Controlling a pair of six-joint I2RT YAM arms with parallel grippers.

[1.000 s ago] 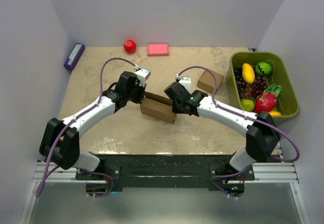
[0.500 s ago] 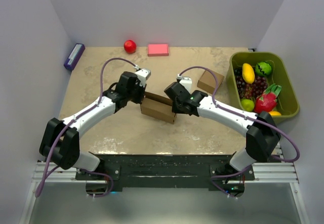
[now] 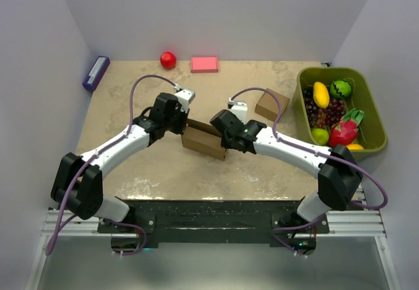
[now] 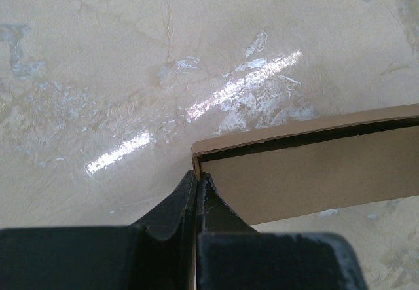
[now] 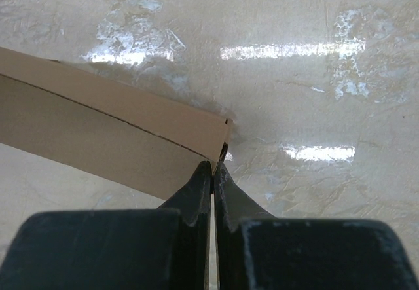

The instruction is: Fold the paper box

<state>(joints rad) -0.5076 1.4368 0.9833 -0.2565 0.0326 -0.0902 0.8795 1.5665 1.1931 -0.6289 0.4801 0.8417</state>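
The paper box (image 3: 204, 142) is a low oblong of plain brown cardboard lying mid-table between my two arms. My left gripper (image 3: 186, 126) is at the box's left end. In the left wrist view its fingers (image 4: 177, 201) are shut on the thin end wall at the corner of the box (image 4: 314, 172). My right gripper (image 3: 224, 139) is at the box's right end. In the right wrist view that gripper (image 5: 213, 167) is pinched shut on the corner edge of the box (image 5: 111, 139). The box's inside is mostly hidden.
A smaller squarish cardboard box (image 3: 272, 105) sits behind the right arm. A green bin (image 3: 366, 107) with fruit stands at the right edge. A red ball (image 3: 168, 59), a pink block (image 3: 204, 64) and a purple object (image 3: 95, 72) lie along the back.
The right wrist has shifted slightly to the left, toward the box. The left arm and the box look unchanged.
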